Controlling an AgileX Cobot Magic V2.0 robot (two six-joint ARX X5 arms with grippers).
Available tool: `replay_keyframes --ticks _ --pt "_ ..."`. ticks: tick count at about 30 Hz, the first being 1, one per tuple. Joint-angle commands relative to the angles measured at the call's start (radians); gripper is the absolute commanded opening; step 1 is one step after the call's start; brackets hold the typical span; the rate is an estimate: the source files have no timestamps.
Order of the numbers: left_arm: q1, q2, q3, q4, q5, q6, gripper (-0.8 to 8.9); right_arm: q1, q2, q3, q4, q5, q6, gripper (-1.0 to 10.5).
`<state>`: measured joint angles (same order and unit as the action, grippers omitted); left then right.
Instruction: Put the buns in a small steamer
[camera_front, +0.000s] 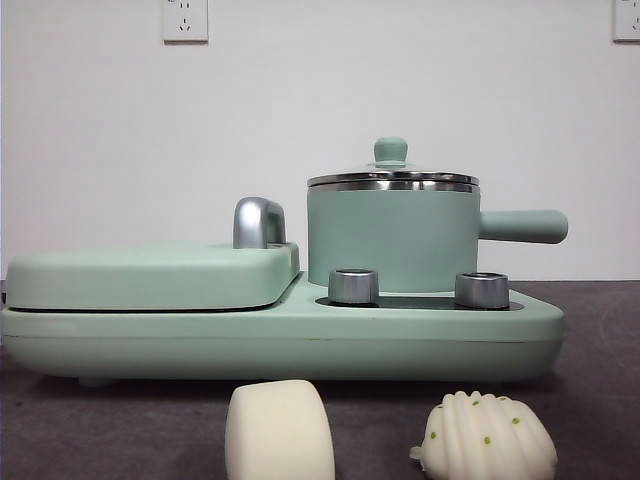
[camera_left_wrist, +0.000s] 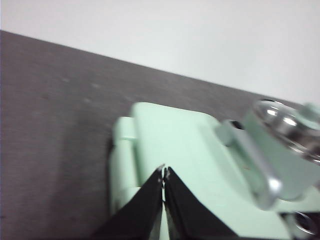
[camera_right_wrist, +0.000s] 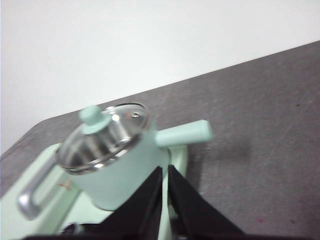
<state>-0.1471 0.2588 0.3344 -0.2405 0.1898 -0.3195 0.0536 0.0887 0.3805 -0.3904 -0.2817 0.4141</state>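
The smooth white bun (camera_front: 279, 432) lies on the dark table at the front, with the ribbed shell-shaped bun with green specks (camera_front: 487, 437) to its right. Behind them the mint-green small steamer (camera_front: 392, 235) stands on the right side of the cooker, its lid with the green knob (camera_front: 390, 151) on. The steamer also shows in the right wrist view (camera_right_wrist: 117, 160) and in the left wrist view (camera_left_wrist: 287, 145). My left gripper (camera_left_wrist: 163, 172) is shut and empty in front of the flat griddle lid (camera_left_wrist: 175, 145). My right gripper (camera_right_wrist: 164, 171) is shut and empty in front of the steamer. Neither arm shows in the front view.
The mint-green cooker base (camera_front: 280, 340) has a flat hinged griddle lid (camera_front: 150, 275) with a steel handle (camera_front: 258, 222) on the left and two steel knobs (camera_front: 353, 285) in front of the steamer. The steamer's side handle (camera_front: 525, 226) points right.
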Motion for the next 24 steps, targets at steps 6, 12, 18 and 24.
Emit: replay_keyframes --ticks 6,12,18,24 --pt "-0.031 0.236 0.321 -0.14 0.153 0.059 0.08 0.003 0.191 0.312 -0.204 -0.15 -0.136 0.1" --pt "-0.053 0.391 0.517 -0.167 0.334 0.103 0.08 0.003 0.351 0.504 -0.322 -0.297 -0.278 0.1" --pt "-0.092 0.511 0.679 -0.27 0.444 0.169 0.08 0.003 0.455 0.598 -0.324 -0.457 -0.335 0.1" --pt "-0.126 0.559 0.727 -0.32 0.447 0.203 0.09 0.003 0.484 0.603 -0.315 -0.51 -0.344 0.2"
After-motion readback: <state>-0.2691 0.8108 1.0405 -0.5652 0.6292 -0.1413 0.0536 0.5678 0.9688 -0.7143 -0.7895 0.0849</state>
